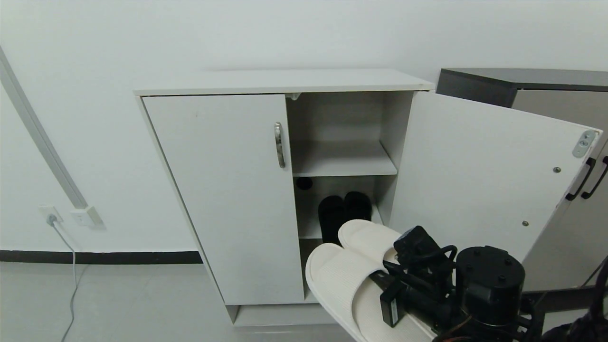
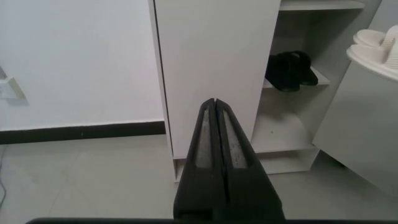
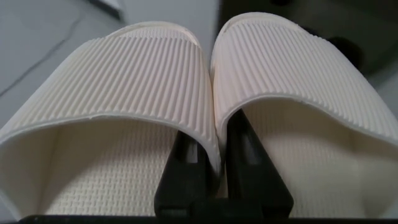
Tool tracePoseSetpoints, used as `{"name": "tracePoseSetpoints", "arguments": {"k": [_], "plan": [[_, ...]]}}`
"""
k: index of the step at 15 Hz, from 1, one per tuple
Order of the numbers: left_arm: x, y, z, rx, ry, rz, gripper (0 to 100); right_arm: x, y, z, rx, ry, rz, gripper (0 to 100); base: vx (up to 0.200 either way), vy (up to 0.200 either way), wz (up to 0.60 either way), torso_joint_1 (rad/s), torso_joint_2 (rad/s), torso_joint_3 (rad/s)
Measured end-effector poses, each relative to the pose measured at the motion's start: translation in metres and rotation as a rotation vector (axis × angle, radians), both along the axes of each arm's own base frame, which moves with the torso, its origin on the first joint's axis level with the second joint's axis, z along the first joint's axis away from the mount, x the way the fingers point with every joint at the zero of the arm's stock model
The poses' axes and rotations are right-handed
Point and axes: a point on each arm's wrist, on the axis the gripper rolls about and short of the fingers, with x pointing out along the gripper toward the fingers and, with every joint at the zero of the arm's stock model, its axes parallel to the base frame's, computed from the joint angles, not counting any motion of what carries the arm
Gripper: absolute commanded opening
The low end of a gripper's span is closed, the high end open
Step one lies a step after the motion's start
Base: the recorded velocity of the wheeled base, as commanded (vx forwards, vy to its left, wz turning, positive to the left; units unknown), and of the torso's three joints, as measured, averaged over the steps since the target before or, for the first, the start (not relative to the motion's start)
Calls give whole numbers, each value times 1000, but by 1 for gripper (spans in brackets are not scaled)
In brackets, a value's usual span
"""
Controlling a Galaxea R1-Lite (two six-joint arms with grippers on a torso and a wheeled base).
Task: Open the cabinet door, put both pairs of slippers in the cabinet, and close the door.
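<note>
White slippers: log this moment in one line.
right door open | black slippers inside cabinet | white slippers clamped in right pincer, outside | left pincer shut, empty

One white cabinet [image 1: 285, 81] has two doors: one closed door [image 1: 223, 190] and one open door [image 1: 475, 175]. One metal handle [image 1: 279, 145] shows on the closed door. Inside are two shelves, one upper shelf [image 1: 339, 161] and one lower shelf [image 1: 376, 217]. There are four slippers in two pairs: two black slippers [image 1: 331, 216] and two white slippers [image 1: 342, 280]. There are two tools: one left tool [image 2: 214, 124] and one right tool [image 3: 217, 168]. One dark cabinet [image 1: 546, 80] carries two black handles [image 1: 577, 183]. The wall has two sockets [image 1: 49, 212] and one cable [image 1: 73, 280].
</note>
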Motion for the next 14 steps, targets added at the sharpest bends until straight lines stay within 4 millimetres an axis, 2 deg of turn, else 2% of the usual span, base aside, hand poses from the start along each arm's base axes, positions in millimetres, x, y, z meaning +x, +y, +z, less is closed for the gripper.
{"name": "tracePoseSetpoints", "arguments": {"k": [4, 7, 10, 14], "plan": [[0, 0, 0, 1, 0, 0, 0, 23, 37, -10, -18, 23, -326, 0, 0, 0, 0, 0, 0, 0], [0, 0, 0, 1, 0, -1, 0, 41, 64, -7, -39, 81, -508, 0, 0, 0, 0, 0, 0, 0], [0, 0, 0, 1, 0, 0, 0, 59, 85, 20, 19, 59, -613, 0, 0, 0, 0, 0, 0, 0], [0, 0, 0, 1, 0, 0, 0, 86, 90, 54, 54, -22, -645, 0, 0, 0, 0, 0, 0, 0]]}}
